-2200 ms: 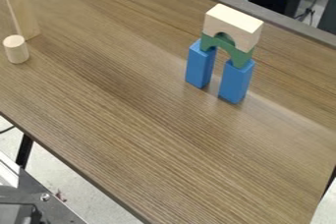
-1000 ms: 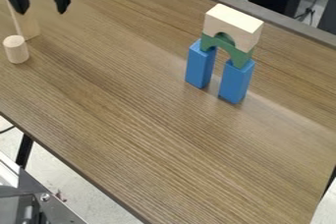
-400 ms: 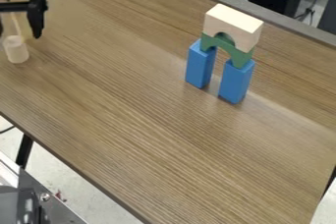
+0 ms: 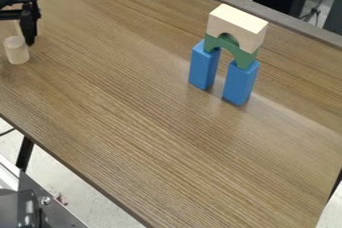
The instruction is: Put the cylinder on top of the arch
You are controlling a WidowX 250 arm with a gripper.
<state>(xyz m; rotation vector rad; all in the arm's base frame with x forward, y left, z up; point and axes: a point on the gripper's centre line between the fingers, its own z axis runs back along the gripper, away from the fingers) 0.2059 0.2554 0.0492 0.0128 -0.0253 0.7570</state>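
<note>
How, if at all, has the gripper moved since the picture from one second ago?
Yes. Judged against the cylinder, which stands where it did, the gripper has come lower and further left in the view.

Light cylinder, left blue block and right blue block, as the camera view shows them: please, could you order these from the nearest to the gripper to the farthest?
1. Light cylinder, at the view's left edge.
2. Left blue block, under the green arch's left end.
3. Right blue block, under its right end.
</note>
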